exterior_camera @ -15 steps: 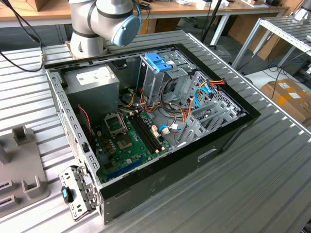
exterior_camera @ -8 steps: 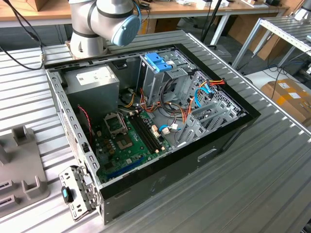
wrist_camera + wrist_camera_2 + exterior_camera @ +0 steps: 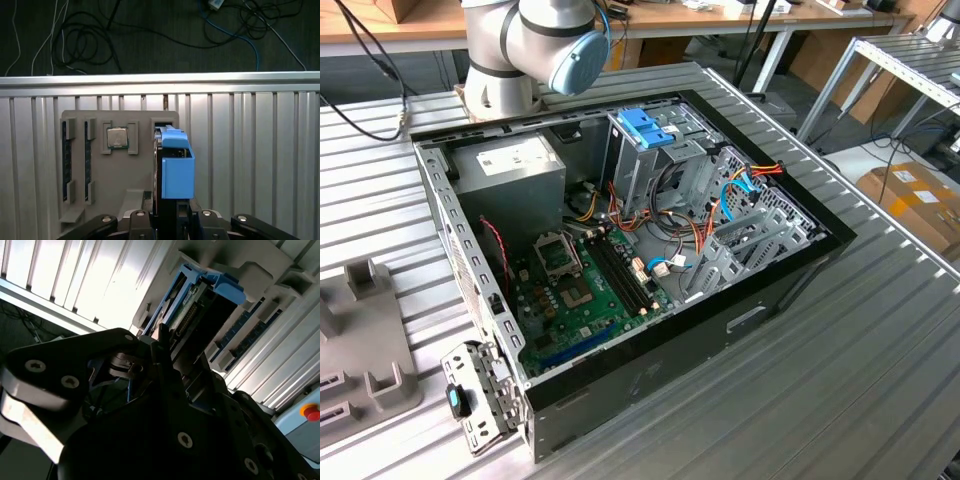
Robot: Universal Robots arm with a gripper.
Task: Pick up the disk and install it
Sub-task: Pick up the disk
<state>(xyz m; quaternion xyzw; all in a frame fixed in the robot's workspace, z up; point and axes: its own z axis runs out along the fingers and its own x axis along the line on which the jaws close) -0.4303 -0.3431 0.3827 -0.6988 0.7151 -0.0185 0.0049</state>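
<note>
Disk [image 3: 177, 172] sits clamped edge-on between the jaws (its label hidden) at the grey parts tray [image 3: 100, 180].

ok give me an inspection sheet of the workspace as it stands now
surface: ribbed metal table carrying an open computer case and a grey fixture tray
job's things: the disk, edge-on at the tray; cannot tell if it is clear of its slot
clutter: chip and memory sticks in the tray; blue bracket in the case's drive cage
grippers: gripper, shut on the disk
cables: loose leads inside the case; cords on the floor
surroundings: workbench, cardboard box
</note>
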